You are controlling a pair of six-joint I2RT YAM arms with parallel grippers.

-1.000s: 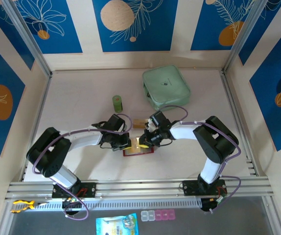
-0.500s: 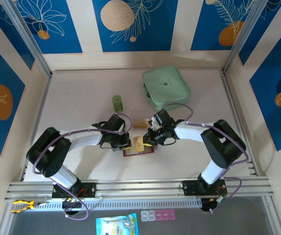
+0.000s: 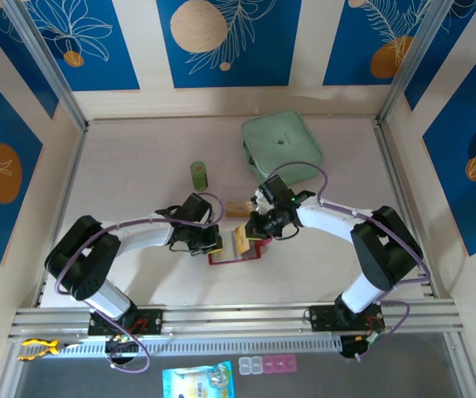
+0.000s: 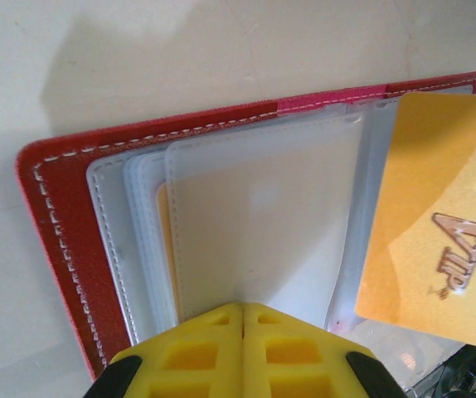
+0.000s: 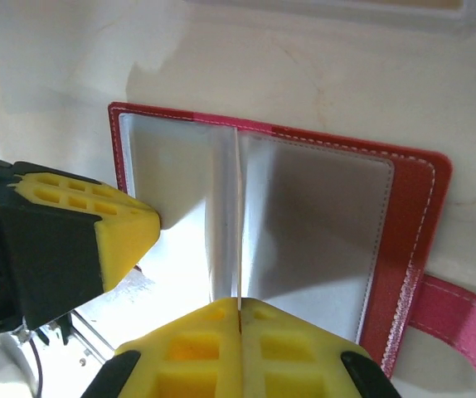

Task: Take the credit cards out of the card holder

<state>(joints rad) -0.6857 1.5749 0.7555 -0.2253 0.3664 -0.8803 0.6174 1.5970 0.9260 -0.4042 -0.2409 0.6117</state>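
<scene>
Card holder [image 3: 236,256] lies open on the worktop [image 3: 138,166], in the middle of its near half, and both arms bend inward to meet over it. The left arm reaches in from the left with its elbow out. The left gripper [image 4: 242,322] has its yellow fingers pressed together, tips down on the clear sleeves [image 4: 263,215] of the left page. The right arm curls in from the right. The right gripper [image 5: 238,319] is closed on a credit card [image 4: 437,240], pinching it by one edge just above the holder's spine.

The holder is red with white stitching along its border, and its greyish clear sleeves are fanned out. A pink-red closure tab [image 5: 462,319] trails from its right side. A sliver of orange shows behind the sleeves on the left page. The pinched card is orange-gold with a raised "VIP" mark.

Opened flat, the holder has its long axis running left to right across the worktop, slightly tilted, and its spine runs near to far. The pinched card stands steeply on edge. Its printed face is turned toward the left gripper and its thin edge toward the right wrist camera. A second card [image 3: 236,207], tan, lies flat just beyond the holder. A small green cylinder [image 3: 199,173] and a mint-green zip pouch [image 3: 281,148] sit farther back.
</scene>
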